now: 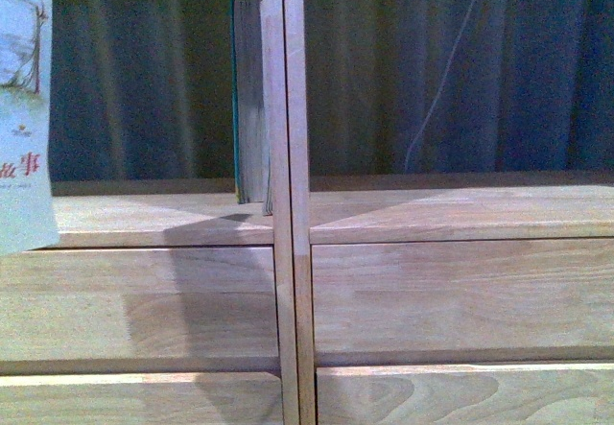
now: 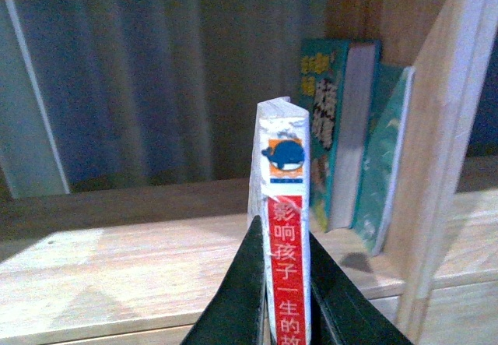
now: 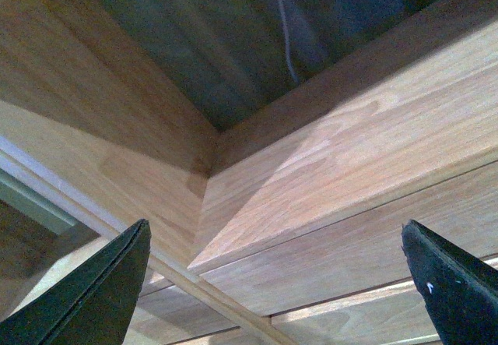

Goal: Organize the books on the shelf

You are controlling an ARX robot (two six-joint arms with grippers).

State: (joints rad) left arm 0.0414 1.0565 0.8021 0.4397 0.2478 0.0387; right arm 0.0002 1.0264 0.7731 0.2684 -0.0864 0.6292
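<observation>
My left gripper (image 2: 286, 240) is shut on the thin pale paperback (image 2: 286, 205), held upright with its white spine and red block facing the camera, in front of the left compartment of the light wood shelf (image 2: 156, 259). The paperback's illustrated cover shows at the left edge of the front view (image 1: 21, 108); the gripper itself is out of that view. The thicker teal book (image 2: 336, 127) stands against the centre divider (image 1: 285, 204), also seen edge-on in the front view (image 1: 247, 108). My right gripper (image 3: 276, 259) is open and empty before the right compartment (image 3: 342, 158).
A thinner teal-covered book (image 2: 385, 158) leans between the thick teal book and the divider. Plain drawer fronts (image 1: 460, 300) lie below both compartments. A dark curtain (image 1: 480, 70) with a hanging white cord (image 1: 441, 89) shows through the open back.
</observation>
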